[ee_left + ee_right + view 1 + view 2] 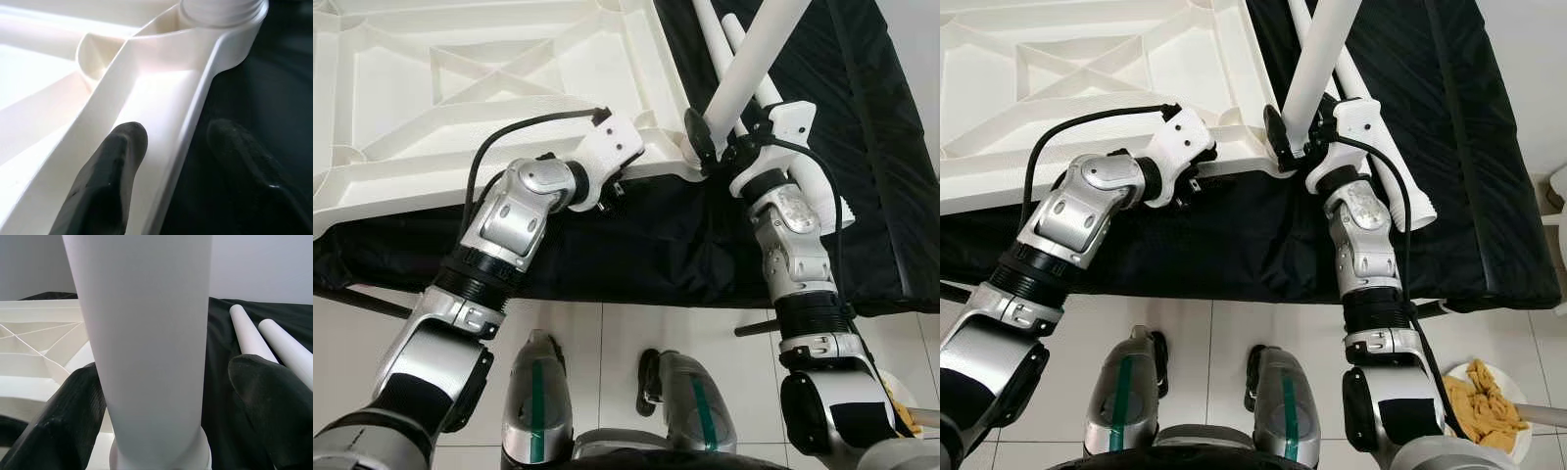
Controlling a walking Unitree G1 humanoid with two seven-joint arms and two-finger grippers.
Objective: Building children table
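My right hand (161,396) straddles a white table leg (146,333), one black finger either side; the right finger stands off the tube, so the hand reads as open around it, not clamped. The leg's foot sits in the corner socket (222,12) of the upturned white tabletop (460,88), and the tube leans up and away to the far right. My left hand (171,161) is parted over the tabletop's near rim, one finger (107,166) inside the ribbed channel, the other outside on the dark cloth, steadying the panel just left of that socket.

I judge the leg to be light, stiff, smooth plastic, likely to slip under a loose hold; low on the tube, close to the socket, looks the best purchase for turning it home. The ribbed tabletop seems rigid but light enough to slide.

Two more legs (274,345) lie on the cloth at far right. The tabletop rests on a black cloth (685,255) over a low platform; below is pale tiled floor (617,333), with a white bowl of yellowish pieces (1484,397) near my right foot.
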